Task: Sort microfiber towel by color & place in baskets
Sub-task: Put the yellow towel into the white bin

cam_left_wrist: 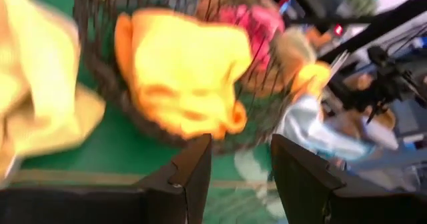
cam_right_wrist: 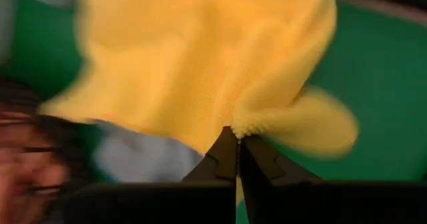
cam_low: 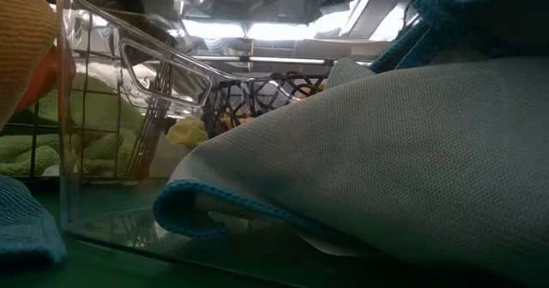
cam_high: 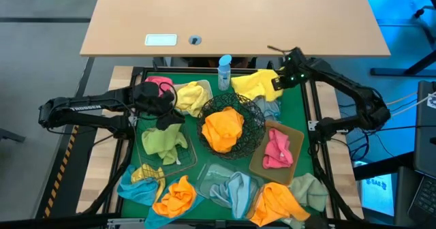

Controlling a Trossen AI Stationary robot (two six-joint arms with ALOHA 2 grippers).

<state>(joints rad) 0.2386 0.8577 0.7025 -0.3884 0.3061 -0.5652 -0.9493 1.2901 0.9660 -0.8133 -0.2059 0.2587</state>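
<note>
1. The left gripper (cam_high: 165, 110), at the end of an arm stretched in from the green mat's (cam_high: 303, 164) left edge, hovers released, jaws apart and empty, over the rectangular wire basket (cam_high: 178, 159) with its pale green fuzzy towel (cam_high: 162, 142).
2. The round black wire bowl (cam_high: 253, 113) at the mat's middle holds an orange fuzzy towel (cam_high: 223, 128).
3. The right gripper (cam_high: 278, 80), its arm bent in from the right edge, is clenched on a yellow fuzzy towel (cam_high: 253, 84) near the far edge.
</note>
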